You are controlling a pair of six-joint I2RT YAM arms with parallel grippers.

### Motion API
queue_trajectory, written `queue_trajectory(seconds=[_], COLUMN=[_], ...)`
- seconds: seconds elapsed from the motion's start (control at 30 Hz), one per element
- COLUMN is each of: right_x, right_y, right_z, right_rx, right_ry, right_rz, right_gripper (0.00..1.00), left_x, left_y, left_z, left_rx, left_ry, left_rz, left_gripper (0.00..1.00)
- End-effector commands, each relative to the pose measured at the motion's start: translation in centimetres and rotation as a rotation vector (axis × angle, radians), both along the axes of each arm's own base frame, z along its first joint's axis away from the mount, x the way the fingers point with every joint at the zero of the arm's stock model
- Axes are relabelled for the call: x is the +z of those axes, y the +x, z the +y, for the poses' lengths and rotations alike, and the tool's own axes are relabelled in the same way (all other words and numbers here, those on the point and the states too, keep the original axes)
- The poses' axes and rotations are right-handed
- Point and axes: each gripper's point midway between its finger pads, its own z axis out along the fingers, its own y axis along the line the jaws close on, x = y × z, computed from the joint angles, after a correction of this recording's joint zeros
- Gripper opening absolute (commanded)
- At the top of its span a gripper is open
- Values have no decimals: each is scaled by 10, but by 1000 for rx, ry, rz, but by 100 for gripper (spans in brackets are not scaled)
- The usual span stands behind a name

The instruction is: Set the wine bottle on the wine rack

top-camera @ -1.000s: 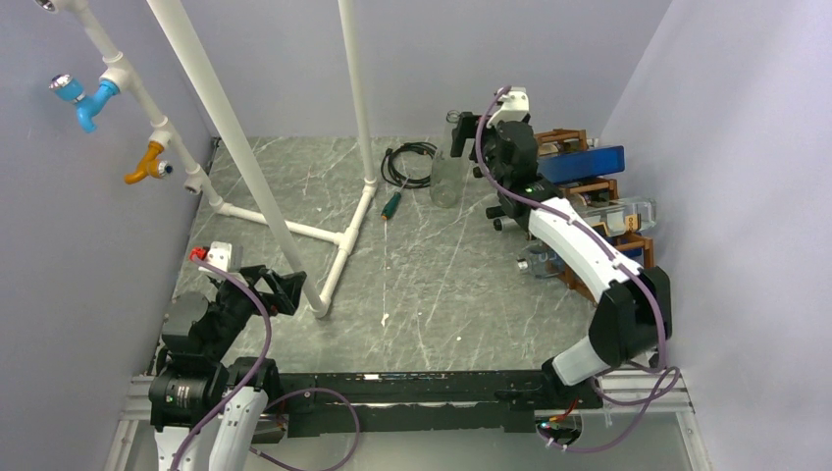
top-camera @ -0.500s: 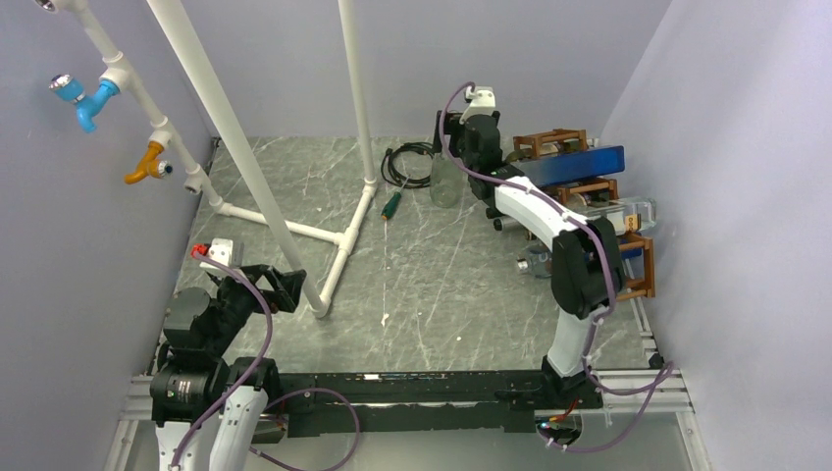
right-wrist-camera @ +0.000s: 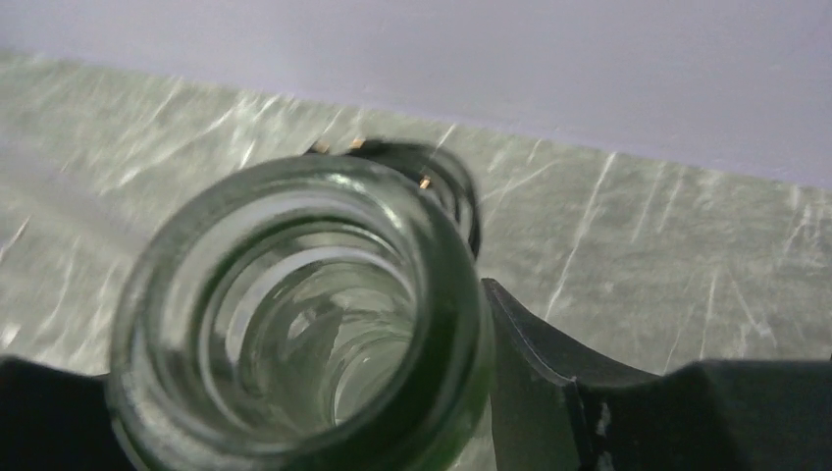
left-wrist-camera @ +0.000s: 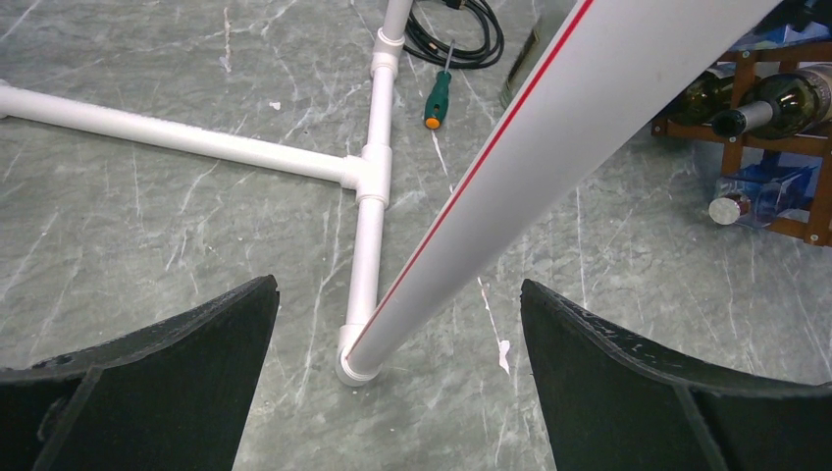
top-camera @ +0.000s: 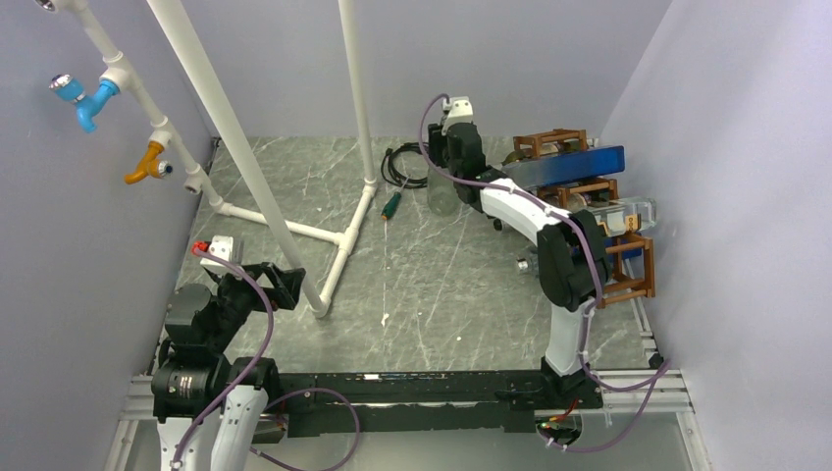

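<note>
Currently the right fingers [right-wrist-camera: 549, 392] are at the far side of the counter [top-camera: 442, 285], set over the top of the wine bottle [top-camera: 443, 188]. The bottle stands upright on the counter, directly beneath these fingers. In the right wrist view the open mouth of the bottle fills the gap between the fingers. One finger lies against the glass neck. The other is largely hidden behind the lip, so whether the neck is firmly pinched cannot be told.

The wine rack [left-wrist-camera: 790, 144] stands to the right of the right fingers, against the side wall and apart from the bottle. Several bottles lie in its cells: a blue bottle [top-camera: 579, 162] in an upper cell, dark green bottles [left-wrist-camera: 785, 103] below it, and a clear capped bottle [left-wrist-camera: 755, 196] in a low cell.

A coiled black cable [top-camera: 407, 162] lies just left of the right fingers and beyond the bottle. A green-handled screwdriver [top-camera: 391, 206] lies on the counter left of the bottle, nearer the arm bases.

The left fingers [left-wrist-camera: 147, 373] are spread wide with nothing between them. They hover well above the counter near the left arm base. A slanted white pipe [left-wrist-camera: 549, 137] of the pipe frame [top-camera: 285, 228] crosses directly ahead of them.
</note>
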Motion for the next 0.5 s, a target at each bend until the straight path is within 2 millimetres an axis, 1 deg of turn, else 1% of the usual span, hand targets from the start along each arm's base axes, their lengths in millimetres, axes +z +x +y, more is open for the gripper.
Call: queue_trajectory(seconds=[0.0, 0.03, 0.1, 0.13, 0.17, 0.2, 0.27, 0.33, 0.37, 0.43, 0.47], right_x=[57, 63, 72, 79, 75, 81, 84, 89, 91, 94, 90], right_y=[-66, -80, -111, -130, -148, -166, -214, -256, -271, -293, -305], right_z=[36, 41, 49, 52, 54, 57, 70, 77, 76, 73, 68], right_rx=[237, 287, 401, 470, 553, 623, 808, 952, 996, 1057, 1096], right_ry=[-1, -7, -18, -19, -50, -59, -110, -154, -149, -136, -156], right_rz=[-30, -20, 6, 17, 27, 10, -53, -128, -137, -118, -86], right_gripper=[6, 0, 0, 0, 0, 0, 0, 0, 0, 0, 0], left_x=[12, 12, 12, 12, 13, 14, 15, 16, 15, 16, 16], left_y=[4, 4, 4, 4, 3, 2, 2, 2, 1, 1, 1], left_z=[-2, -2, -2, -1, 0, 1, 1, 0, -1, -1, -1], left_rx=[-8, -11, -8, -2, 2, 7, 8, -2, -5, -5, -4], left_ry=[-6, -7, -8, -8, -9, -9, -9, -9, -7, -8, -9], left_rz=[-29, -26, -26, -29, -37, -44, -56, -53, -51, -53, -55], left_gripper=[99, 99, 98, 99, 99, 99, 99, 99, 99, 99, 99])
